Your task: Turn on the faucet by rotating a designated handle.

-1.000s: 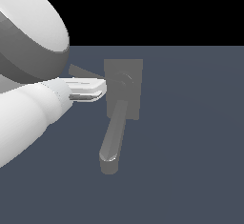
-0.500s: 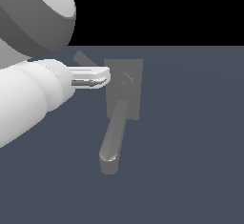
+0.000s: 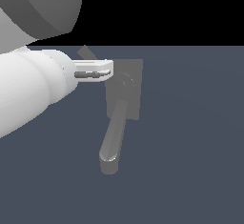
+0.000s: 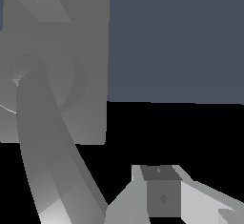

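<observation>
Handle [image 3: 86, 53] just behind claw [image 3: 108, 69], faucet [image 3: 125, 90] beside

You see the faucet [image 3: 125, 90] near the middle of the exterior view, its spout [image 3: 113, 139] running toward the camera. The handle [image 3: 86, 53] juts toward the exterior view's left, and the hand [image 3: 106, 69] sits just beside it, at the base plate's [image 3: 135, 66] left edge.

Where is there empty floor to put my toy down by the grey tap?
The bare dark floor on the exterior view's right of the faucet is free, and so is the floor past the spout tip. It is crowded on the exterior view's left, where the gripper and arm reach the handle.
</observation>
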Available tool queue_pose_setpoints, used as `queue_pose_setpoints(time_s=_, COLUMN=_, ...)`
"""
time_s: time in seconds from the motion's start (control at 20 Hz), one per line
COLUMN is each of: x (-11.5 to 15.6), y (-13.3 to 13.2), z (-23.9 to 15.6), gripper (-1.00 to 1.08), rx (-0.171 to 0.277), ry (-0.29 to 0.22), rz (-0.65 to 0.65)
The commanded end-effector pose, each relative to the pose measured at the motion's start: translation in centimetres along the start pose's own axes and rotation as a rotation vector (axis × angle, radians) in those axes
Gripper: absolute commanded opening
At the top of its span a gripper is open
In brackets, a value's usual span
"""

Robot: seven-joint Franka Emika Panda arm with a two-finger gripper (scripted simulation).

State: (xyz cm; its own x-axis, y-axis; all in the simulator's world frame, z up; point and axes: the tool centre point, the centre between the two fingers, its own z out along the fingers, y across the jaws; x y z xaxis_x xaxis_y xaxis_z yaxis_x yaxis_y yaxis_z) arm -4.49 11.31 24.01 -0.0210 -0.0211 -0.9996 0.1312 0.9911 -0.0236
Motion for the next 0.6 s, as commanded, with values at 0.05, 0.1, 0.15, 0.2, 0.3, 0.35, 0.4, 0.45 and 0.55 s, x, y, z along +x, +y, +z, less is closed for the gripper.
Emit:
queue_pose_setpoints(time_s=0.05, x=-1.1, y=-0.9, z=0.2, gripper=-1.0, rx=0.003, ry=-0.009, rz=0.002)
queue_pose_setpoints(time_s=0.1, x=-1.3, y=-1.2, z=0.2, gripper=-1.0, rx=0.003, ry=-0.009, rz=0.002)
queue_pose_setpoints(time_s=0.15, x=-1.6, y=-1.4, z=0.2, gripper=-1.0, rx=0.003, ry=-0.01, rz=0.002)
queue_pose_setpoints(time_s=0.2, x=-1.9, y=-1.6, z=0.2, gripper=-1.0, rx=0.002, ry=-0.011, rz=0.003)
queue_pose_setpoints(time_s=0.3, x=-2.3, y=-2.1, z=0.2, gripper=-1.0, rx=0.002, ry=-0.012, rz=0.003)
queue_pose_setpoints(time_s=0.35, x=-2.6, y=-2.3, z=0.2, gripper=-1.0, rx=0.002, ry=-0.012, rz=0.003)
queue_pose_setpoints(time_s=0.4, x=-2.8, y=-2.5, z=0.2, gripper=-1.0, rx=0.002, ry=-0.013, rz=0.003)
queue_pose_setpoints(time_s=0.45, x=-3.0, y=-2.8, z=0.2, gripper=-1.0, rx=0.002, ry=-0.013, rz=0.003)
queue_pose_setpoints(time_s=0.55, x=-3.5, y=-3.2, z=0.2, gripper=-1.0, rx=0.001, ry=-0.014, rz=0.004)
